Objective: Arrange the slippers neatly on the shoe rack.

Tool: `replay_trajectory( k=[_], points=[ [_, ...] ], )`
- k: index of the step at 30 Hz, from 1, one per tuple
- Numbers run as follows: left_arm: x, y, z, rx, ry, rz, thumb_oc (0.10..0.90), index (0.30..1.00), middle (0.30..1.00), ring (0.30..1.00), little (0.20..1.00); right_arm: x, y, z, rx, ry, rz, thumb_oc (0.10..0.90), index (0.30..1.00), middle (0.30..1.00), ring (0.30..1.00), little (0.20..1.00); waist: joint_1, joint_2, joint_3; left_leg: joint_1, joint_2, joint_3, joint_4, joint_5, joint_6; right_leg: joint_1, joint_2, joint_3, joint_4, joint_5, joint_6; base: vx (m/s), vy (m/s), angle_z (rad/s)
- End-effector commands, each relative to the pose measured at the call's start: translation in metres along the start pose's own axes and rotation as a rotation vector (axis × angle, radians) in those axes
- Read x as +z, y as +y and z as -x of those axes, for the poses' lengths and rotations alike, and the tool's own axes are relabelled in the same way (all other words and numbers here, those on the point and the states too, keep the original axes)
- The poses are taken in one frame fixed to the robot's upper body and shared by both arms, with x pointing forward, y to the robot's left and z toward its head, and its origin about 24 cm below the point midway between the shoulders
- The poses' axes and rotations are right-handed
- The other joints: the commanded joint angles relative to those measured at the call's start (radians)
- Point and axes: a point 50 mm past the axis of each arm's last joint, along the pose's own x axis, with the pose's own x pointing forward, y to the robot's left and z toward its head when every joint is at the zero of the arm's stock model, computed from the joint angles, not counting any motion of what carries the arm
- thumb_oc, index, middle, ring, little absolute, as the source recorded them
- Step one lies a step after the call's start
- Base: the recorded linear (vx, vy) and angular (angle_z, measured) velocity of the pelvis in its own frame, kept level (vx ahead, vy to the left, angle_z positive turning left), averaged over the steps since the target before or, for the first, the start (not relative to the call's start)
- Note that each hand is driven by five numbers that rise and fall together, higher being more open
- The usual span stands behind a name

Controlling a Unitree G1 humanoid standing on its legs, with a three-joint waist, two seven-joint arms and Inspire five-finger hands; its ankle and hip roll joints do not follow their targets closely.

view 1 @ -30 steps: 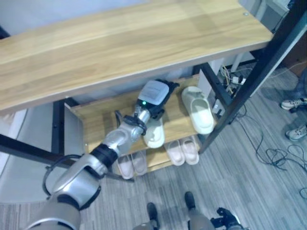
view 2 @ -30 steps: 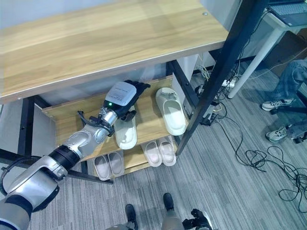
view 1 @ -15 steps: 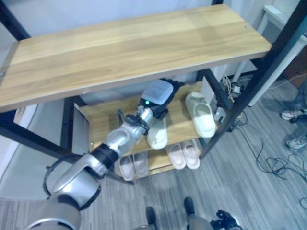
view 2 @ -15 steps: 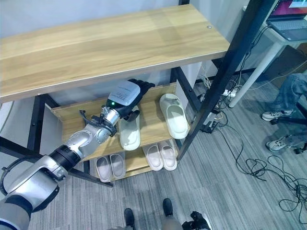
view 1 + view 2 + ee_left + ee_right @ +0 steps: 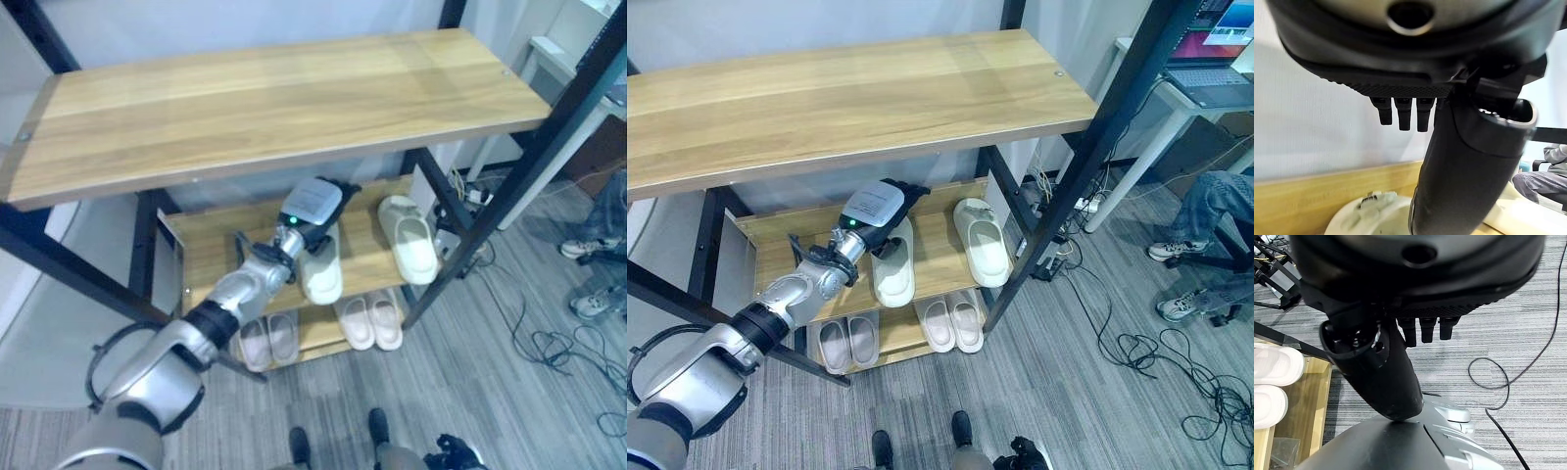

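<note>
So, shoe rack [image 5: 921, 245]: middle shelf carries two cream slippers; lower shelf carries two small pale pairs side by side.
Slipper under the hand [image 5: 892, 266]: on the middle shelf, near its middle, pointing front to back.
Second slipper [image 5: 984, 241]: same shelf, to the right, apart from the first and slightly angled.
Left hand [image 5: 878, 208]: over the toe end of the first slipper, fingers straight and relaxed, grasping nothing.
Right hand [image 5: 1400, 308]: fingers straight, empty, above the floor.
Progress: slippers already shelved; judged left, closing the gap and squaring the pair.
</note>
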Motion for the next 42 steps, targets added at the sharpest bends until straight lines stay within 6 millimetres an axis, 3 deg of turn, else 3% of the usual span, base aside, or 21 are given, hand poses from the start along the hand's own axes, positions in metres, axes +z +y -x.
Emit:
replay_trajectory(
  k=[1,6,16,25,32,33,34,35,39,42],
  points=[
    [0.003,0.054,-0.024,0.213,-0.02,0.028,0.8,0.9,0.9,0.9,0.9,-0.005,0.003,0.002,0.014,0.0,0.039,0.8,0.9,0.9,0.9,0.9,0.025,0.07,-0.03,0.02,-0.033,-0.082,-0.005,-0.111,0.03,0.014,0.047,-0.066,0.1,-0.156,0.034,0.0,0.0,0.0],
    [0.013,0.05,-0.028,0.215,-0.046,-0.029,0.8,0.9,0.9,0.9,0.9,0.009,0.006,0.0,0.025,-0.05,0.068,0.8,0.9,0.9,0.9,0.9,0.022,0.067,-0.031,0.017,-0.034,-0.083,-0.005,-0.109,0.029,0.004,0.047,-0.066,0.107,-0.158,0.033,0.0,0.0,0.0],
    [0.013,0.02,-0.031,0.09,-0.015,-0.101,0.8,0.9,0.9,0.9,0.9,-0.001,0.002,0.001,0.014,-0.02,0.104,0.8,0.9,0.9,0.9,0.9,0.012,0.065,-0.037,0.022,-0.03,-0.08,-0.005,-0.113,0.027,0.006,0.051,-0.065,0.097,-0.158,0.03,0.03,-0.008,-0.02],
    [0.004,0.023,-0.033,0.102,0.034,-0.086,0.8,0.9,0.9,0.9,0.9,-0.002,0.004,0.001,0.017,-0.016,0.112,0.8,0.9,0.9,0.9,0.9,0.011,0.068,-0.052,0.028,-0.028,-0.08,-0.005,-0.118,0.025,0.015,0.053,-0.068,0.096,-0.165,0.026,0.05,-0.021,0.0],
    [0.002,0.032,-0.044,0.114,0.069,-0.095,0.8,0.9,0.9,0.9,0.9,0.015,0.001,-0.002,0.005,-0.061,0.122,0.8,0.9,0.9,0.9,0.9,0.004,0.082,-0.03,0.008,-0.027,-0.074,-0.005,-0.108,0.021,-0.012,0.054,-0.065,0.101,-0.159,0.026,0.0,0.0,0.0],
    [0.001,0.03,-0.043,0.1,0.083,-0.091,0.579,0.568,0.568,0.568,0.568,0.015,0.001,-0.002,0.002,-0.062,0.12,0.8,0.9,0.9,0.9,0.9,0.004,0.083,-0.026,0.005,-0.026,-0.073,-0.005,-0.107,0.021,-0.016,0.055,-0.065,0.103,-0.159,0.025,0.0,0.0,0.0],
    [0.001,0.03,-0.043,0.101,0.083,-0.091,0.547,0.521,0.521,0.521,0.521,0.015,0.001,-0.002,0.001,-0.062,0.12,0.8,0.9,0.9,0.9,0.9,0.004,0.083,-0.027,0.005,-0.026,-0.073,-0.005,-0.107,0.021,-0.017,0.055,-0.065,0.104,-0.159,0.025,0.0,0.0,0.0],
    [-0.001,0.029,-0.043,0.095,0.093,-0.087,0.4,0.3,0.3,0.3,0.3,0.015,0.0,-0.002,0.0,-0.062,0.121,0.8,0.9,0.9,0.9,0.9,0.004,0.084,-0.025,0.003,-0.025,-0.072,-0.005,-0.106,0.021,-0.019,0.056,-0.065,0.104,-0.159,0.025,0.0,0.0,0.0],
    [-0.008,0.022,-0.043,0.049,0.141,-0.073,0.4,0.3,0.3,0.3,0.3,0.018,-0.004,-0.003,-0.013,-0.063,0.119,0.8,0.9,0.9,0.9,0.9,-0.001,0.087,-0.001,-0.015,-0.022,-0.068,-0.005,-0.096,0.018,-0.043,0.06,-0.061,0.111,-0.154,0.022,-0.03,-0.014,-0.01],
    [-0.006,0.029,-0.048,0.068,0.147,-0.058,0.4,0.3,0.3,0.3,0.3,0.024,-0.006,-0.004,-0.021,-0.074,0.12,0.8,0.9,0.9,0.9,0.9,-0.001,0.092,0.022,-0.038,-0.02,-0.064,-0.005,-0.086,0.019,-0.075,0.061,-0.057,0.122,-0.149,0.02,-0.08,-0.008,-0.05]
  ],
)
